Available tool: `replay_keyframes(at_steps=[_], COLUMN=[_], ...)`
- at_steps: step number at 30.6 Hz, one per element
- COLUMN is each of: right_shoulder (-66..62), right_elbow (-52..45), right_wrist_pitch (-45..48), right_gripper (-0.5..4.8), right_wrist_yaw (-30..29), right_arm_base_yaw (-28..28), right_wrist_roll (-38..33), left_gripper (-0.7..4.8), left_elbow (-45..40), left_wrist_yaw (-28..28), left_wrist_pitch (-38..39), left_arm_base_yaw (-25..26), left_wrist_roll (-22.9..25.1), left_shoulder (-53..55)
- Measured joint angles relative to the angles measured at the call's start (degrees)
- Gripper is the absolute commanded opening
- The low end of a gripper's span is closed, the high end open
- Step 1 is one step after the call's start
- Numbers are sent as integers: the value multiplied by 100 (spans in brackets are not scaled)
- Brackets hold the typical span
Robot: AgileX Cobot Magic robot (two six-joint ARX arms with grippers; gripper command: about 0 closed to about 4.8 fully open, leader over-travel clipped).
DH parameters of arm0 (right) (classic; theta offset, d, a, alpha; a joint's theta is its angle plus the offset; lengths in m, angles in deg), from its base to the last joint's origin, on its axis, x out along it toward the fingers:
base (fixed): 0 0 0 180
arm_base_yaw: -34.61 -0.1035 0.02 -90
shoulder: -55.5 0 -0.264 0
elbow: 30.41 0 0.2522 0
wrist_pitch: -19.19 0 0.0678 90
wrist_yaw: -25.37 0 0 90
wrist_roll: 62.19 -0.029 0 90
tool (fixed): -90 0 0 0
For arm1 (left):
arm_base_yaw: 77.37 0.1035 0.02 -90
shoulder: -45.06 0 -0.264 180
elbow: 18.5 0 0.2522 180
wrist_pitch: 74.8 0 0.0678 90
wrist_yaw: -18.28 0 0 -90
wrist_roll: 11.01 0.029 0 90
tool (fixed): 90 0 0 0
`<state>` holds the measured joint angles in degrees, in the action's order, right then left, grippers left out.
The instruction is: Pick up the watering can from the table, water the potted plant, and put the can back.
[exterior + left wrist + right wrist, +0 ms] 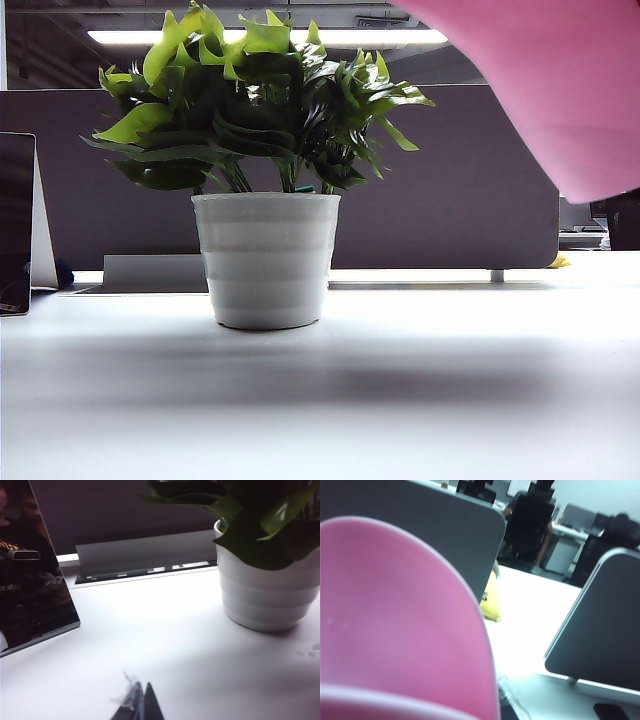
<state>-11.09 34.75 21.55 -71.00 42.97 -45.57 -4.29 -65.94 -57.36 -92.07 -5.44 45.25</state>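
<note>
Above, the pink watering can (560, 90) hangs clear of the tabletop (400, 400), beside the potted plant (265, 180) standing mid-tabletop. Left claw (141, 705): fingers together, low over the tabletop near the pot. Right claw: out of sight behind the can, grip indeterminable.

You are looking at a dark glossy panel (35, 575) leaning at the left, reflecting people. A grey partition (450, 180) is standing behind, and a yellow object (491, 600) is lying beside it. A seated person (530, 525) is facing away in the background.
</note>
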Motion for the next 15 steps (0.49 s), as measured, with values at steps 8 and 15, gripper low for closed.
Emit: replay_keyframes(at_steps=[8,15], right_shoulder=[-2,4], right_elbow=[623,850], right_wrist_pitch=[-612,-662], right_gripper=[-6,-6], right_wrist_yaw=[431,509], right_arm_base_yaw=[-249,-404], right_wrist_roll=[914,1322], left_gripper=[-5,-5], left_elbow=[0,0], left_wrist_yaw=[0,0], left_wrist_pitch=[-2,-2], left_arm_base_yaw=[2,2], left_wrist_roll=[0,0], left_shoulder=[0,0])
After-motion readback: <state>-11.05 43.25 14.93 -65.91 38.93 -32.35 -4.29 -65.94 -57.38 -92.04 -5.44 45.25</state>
